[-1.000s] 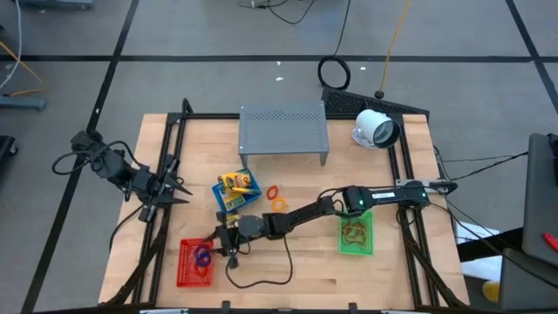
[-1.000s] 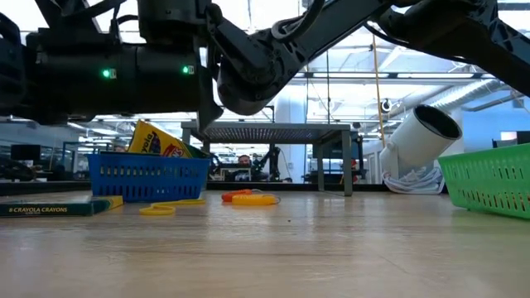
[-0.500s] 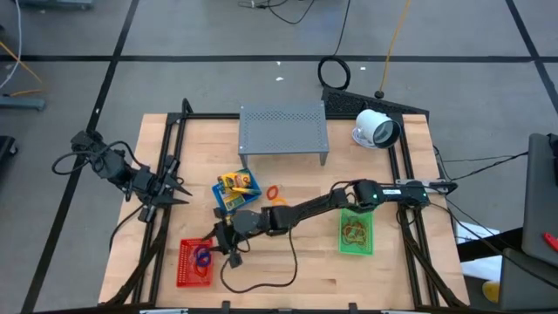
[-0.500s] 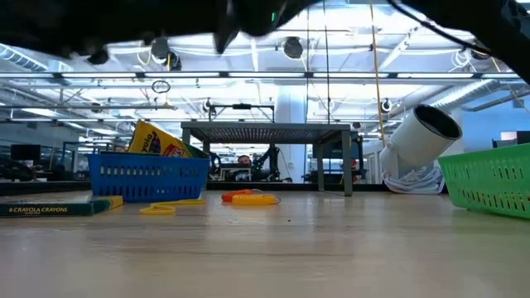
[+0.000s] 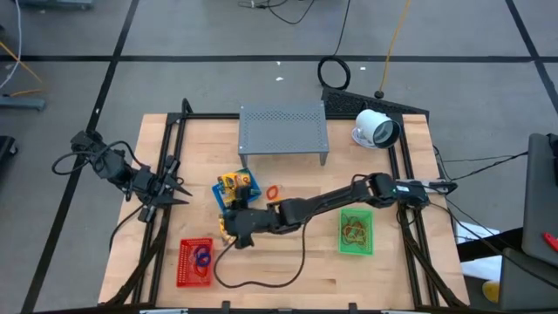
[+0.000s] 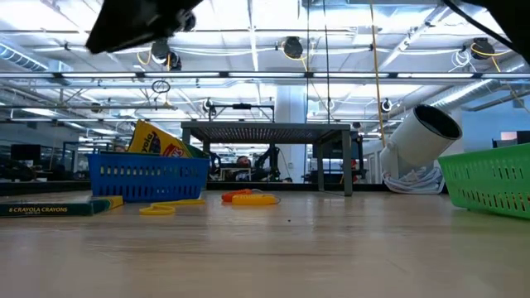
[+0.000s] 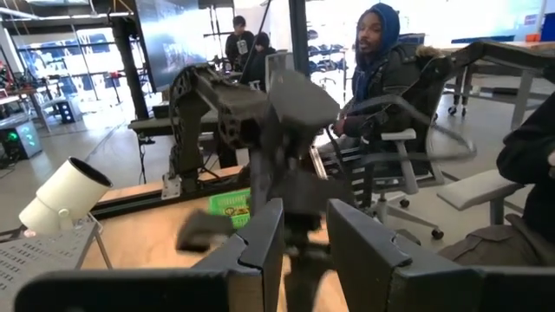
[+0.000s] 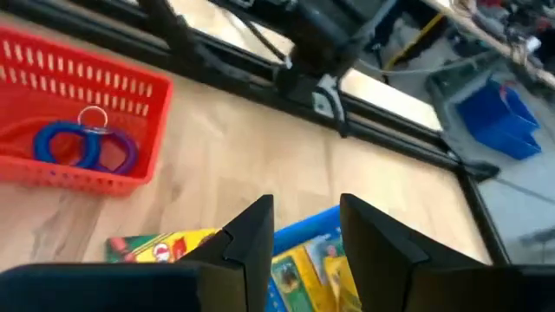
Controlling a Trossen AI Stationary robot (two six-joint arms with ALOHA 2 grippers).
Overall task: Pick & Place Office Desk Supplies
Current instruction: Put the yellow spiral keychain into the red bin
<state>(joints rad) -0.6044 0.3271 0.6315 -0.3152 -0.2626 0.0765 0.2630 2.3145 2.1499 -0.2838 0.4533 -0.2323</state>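
My right gripper (image 5: 227,232) (image 8: 303,227) hangs open above the table, between the red basket (image 5: 195,262) and the blue basket (image 5: 235,188), with nothing between its fingers. The red basket (image 8: 78,113) holds blue and purple rubber-band loops (image 8: 87,147). Yellow crayon packs (image 8: 316,264) stand in the blue basket (image 6: 149,175). Another crayon pack (image 8: 160,247) (image 6: 58,207) lies flat on the table beside it. My left gripper (image 5: 180,194) (image 7: 303,238) waits open at the table's left edge, pointing level.
Orange bands (image 5: 275,193) (image 6: 251,197) and a yellow band (image 6: 157,210) lie on the wood. A green basket (image 5: 356,232) with bands stands at the right. At the far side are the grey perforated stand (image 5: 283,129) and a white round device (image 5: 377,129). People sit beyond the table.
My right gripper has risen from just beside the red basket and drawn toward the blue basket. It has tipped up from pointing steeply down to a shallow slant. In the low view the arm has lifted almost out of the picture. Its fingers hold nothing.
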